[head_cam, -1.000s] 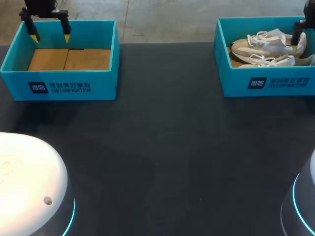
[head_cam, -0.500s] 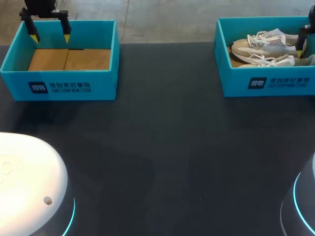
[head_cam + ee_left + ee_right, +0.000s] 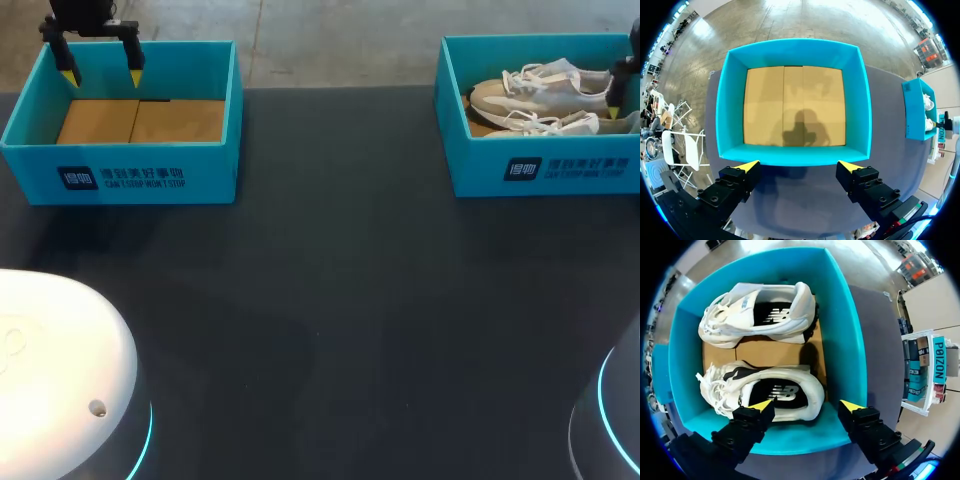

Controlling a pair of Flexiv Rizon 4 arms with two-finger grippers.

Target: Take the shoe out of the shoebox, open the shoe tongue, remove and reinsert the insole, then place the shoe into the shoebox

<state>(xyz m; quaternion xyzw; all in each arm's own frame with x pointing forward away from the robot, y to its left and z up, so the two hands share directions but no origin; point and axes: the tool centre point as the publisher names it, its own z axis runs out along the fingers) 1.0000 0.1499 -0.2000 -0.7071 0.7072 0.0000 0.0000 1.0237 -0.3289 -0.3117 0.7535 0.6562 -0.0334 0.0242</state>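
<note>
Two white sneakers stand upright in the teal shoebox (image 3: 470, 150) at the back right. One shoe (image 3: 545, 88) lies behind the other (image 3: 555, 123). My right gripper (image 3: 618, 106) hangs at the heel end of the front shoe. In the right wrist view it (image 3: 806, 406) stands open just above the heel of the nearer shoe (image 3: 765, 390). One fingertip (image 3: 762, 405) is over that shoe's dark insole, the other is by the box wall (image 3: 840, 330). The second shoe (image 3: 760, 315) lies ahead. My left gripper (image 3: 100, 72) stands open and holds nothing.
A second teal box (image 3: 120, 170) with only a cardboard floor sits at the back left; my left gripper (image 3: 799, 167) hovers over its far wall (image 3: 790, 156). The dark tabletop (image 3: 330, 280) stretches between the boxes and toward the front.
My right gripper has shifted right and lower in the box, from the rear shoe's heel to the front shoe's heel. The left arm has not moved.
</note>
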